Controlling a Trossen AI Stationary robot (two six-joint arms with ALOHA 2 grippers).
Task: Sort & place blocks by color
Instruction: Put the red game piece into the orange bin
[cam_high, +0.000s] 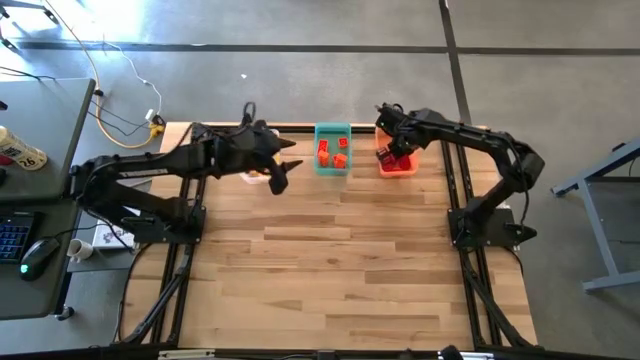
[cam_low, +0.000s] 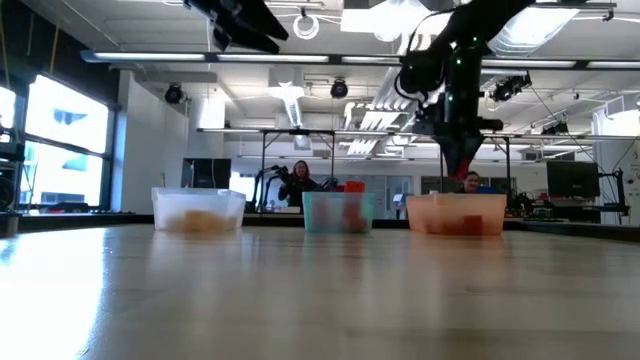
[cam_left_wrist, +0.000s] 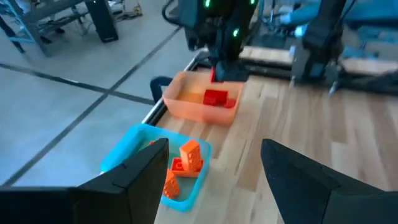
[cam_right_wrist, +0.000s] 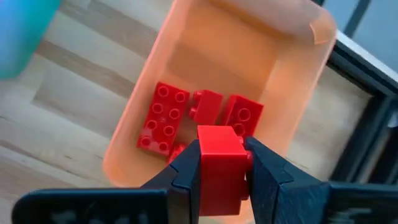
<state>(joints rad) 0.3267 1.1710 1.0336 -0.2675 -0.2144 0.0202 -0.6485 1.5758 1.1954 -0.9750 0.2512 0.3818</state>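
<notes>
So the right gripper (cam_right_wrist: 221, 163) is hanging right over the orange bin (cam_right_wrist: 298, 43) and it's pinching a red brick (cam_right_wrist: 219, 158) between its two fingers, jaws closed down to about the brick's height. The brick is sitting sideways in the grip, with the fingers pressing on its studded top and its underside. Directly below it, inside the bin, more red bricks (cam_right_wrist: 163, 117) are lying loose, studs up, touching or nearly touching each other.

Handling-wise, I'm guessing these things weigh basically nothing and are hard, stiff plastic, so squeezing isn't going to hurt them. The catch is that smooth glossy sides are probably a bit slippery, and the brick is smaller than the gripper, so a grip that's off-center could make it twist or pop out. Flat opposite sides look like the place to take hold, not the studded top.

The left gripper (cam_left_wrist: 211, 180) is partly open with nothing in it, hovering above the table. Just ahead of and below its fingers is the teal bin (cam_left_wrist: 127, 149) with orange bricks (cam_left_wrist: 183, 165) piled in it. Beyond that is the orange bin with the right arm over it. The clear bin (cam_low: 198, 211) with yellowish pieces is sitting under the left arm, from what the low view shows.
</notes>
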